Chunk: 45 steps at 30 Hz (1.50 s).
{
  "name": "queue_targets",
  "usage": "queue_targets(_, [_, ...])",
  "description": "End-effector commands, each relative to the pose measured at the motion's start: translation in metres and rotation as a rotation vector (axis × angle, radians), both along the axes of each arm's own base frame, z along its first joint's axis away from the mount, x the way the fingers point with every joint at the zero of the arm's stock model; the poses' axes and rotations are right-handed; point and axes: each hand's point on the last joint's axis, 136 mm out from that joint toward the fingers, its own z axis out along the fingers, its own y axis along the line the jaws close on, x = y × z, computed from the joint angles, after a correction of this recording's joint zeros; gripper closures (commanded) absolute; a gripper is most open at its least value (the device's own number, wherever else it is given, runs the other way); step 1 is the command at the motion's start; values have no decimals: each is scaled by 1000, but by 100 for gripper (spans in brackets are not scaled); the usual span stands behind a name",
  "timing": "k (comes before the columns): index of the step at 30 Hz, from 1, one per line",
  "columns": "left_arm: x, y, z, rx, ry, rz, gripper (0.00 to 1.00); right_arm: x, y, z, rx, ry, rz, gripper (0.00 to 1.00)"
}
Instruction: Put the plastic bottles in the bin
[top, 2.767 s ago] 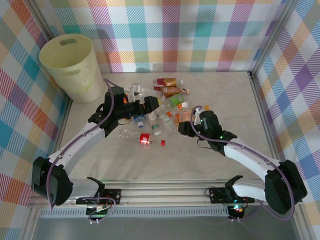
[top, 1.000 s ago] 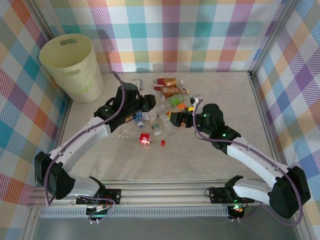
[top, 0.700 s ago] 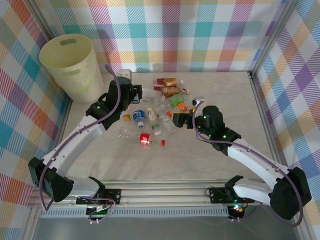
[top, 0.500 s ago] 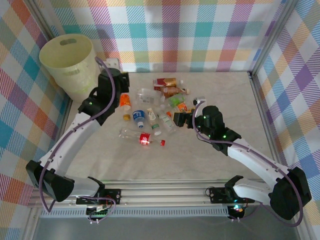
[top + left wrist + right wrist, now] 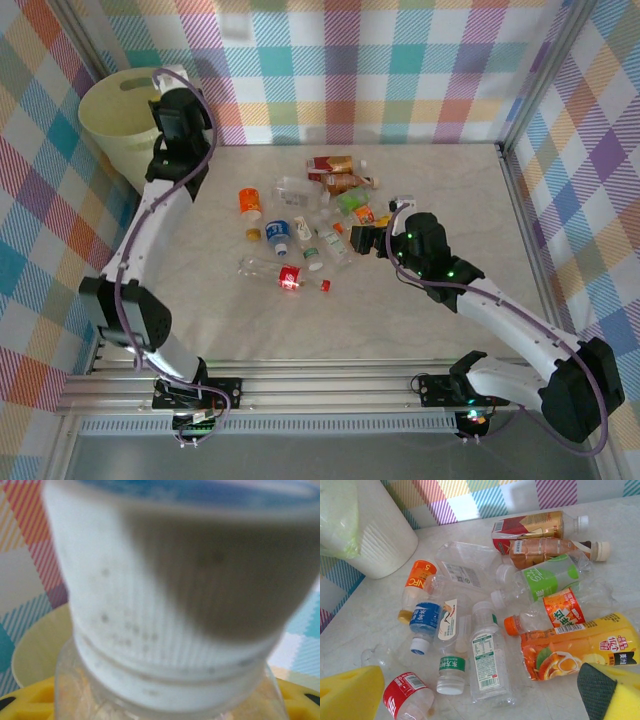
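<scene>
Nearest you on the table [image 5: 420,330], a red-label bottle [image 5: 290,278] lies on its side at the 6 o'clock edge of the scatter of plastic bottles. Just past it, your right gripper [image 5: 362,240] sits at the scatter's 3 o'clock side, aimed toward 9 o'clock. On the right wrist camera its yellow pads [image 5: 350,692] are spread wide with nothing between them, so it is released. A clear white-label bottle [image 5: 487,665] lies ahead of the gap. A crushed yellow juice bottle [image 5: 575,650] lies just beside the right-hand pad.

Farther out in that view:
- A blue-label bottle [image 5: 425,622] and an orange-label bottle [image 5: 417,577] lie at 10 o'clock from the gap.
- An orange-cap bottle [image 5: 555,610] and a green-label bottle [image 5: 547,577] lie at 1 o'clock.
- A brown tea bottle [image 5: 550,547] and a red-and-gold bottle [image 5: 530,526] lie side by side at the far edge.

All of these are on the table, well apart from the bin [image 5: 110,125].

The bin stands in the far corner, at 10 o'clock from the scatter. Your left gripper [image 5: 168,88] hangs at its rim, on the 3 o'clock side. On the left wrist camera it is clenched on a white-capped bottle [image 5: 175,605]. The bottle's clear body is held between the yellow pads [image 5: 25,702]. The pale rim of the bin shows behind it, blurred.
</scene>
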Motion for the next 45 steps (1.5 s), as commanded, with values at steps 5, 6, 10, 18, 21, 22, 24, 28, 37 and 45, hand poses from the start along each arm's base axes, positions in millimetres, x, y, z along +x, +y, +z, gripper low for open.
queue_targets(5, [43, 58, 24, 72, -36, 118, 54, 1, -6, 3, 8, 2, -40, 0])
queue_targets(6, [49, 67, 21, 76, -28, 134, 54, 1, -6, 3, 7, 4, -42, 0])
queue_targets(10, [68, 89, 9, 102, -14, 168, 54, 1, -8, 1, 2, 6, -54, 0])
queue_targets(18, [92, 140, -21, 107, 75, 266, 53, 2, -11, -5, 2, 24, -75, 0])
queue_targets(21, [90, 162, -37, 72, 99, 309, 51, 2, -10, -10, 6, 41, -80, 0])
queue_targets(22, [89, 171, -45, 34, 107, 325, 50, 2, -9, -11, 7, 47, -77, 0])
queue_targets(24, [89, 182, -69, -53, 164, 319, 50, 3, -9, -14, 9, 58, -80, 0])
queue_targets(28, [104, 163, -104, -125, 263, 195, 50, 5, -7, -16, 12, 70, -84, 0])
queue_targets(37, [110, 105, -120, -304, 335, -18, 51, 10, -3, -19, 8, 88, -83, 0])
queue_targets(45, [109, 33, -112, -427, 346, -209, 51, 12, 4, -22, 10, 116, -66, 0])
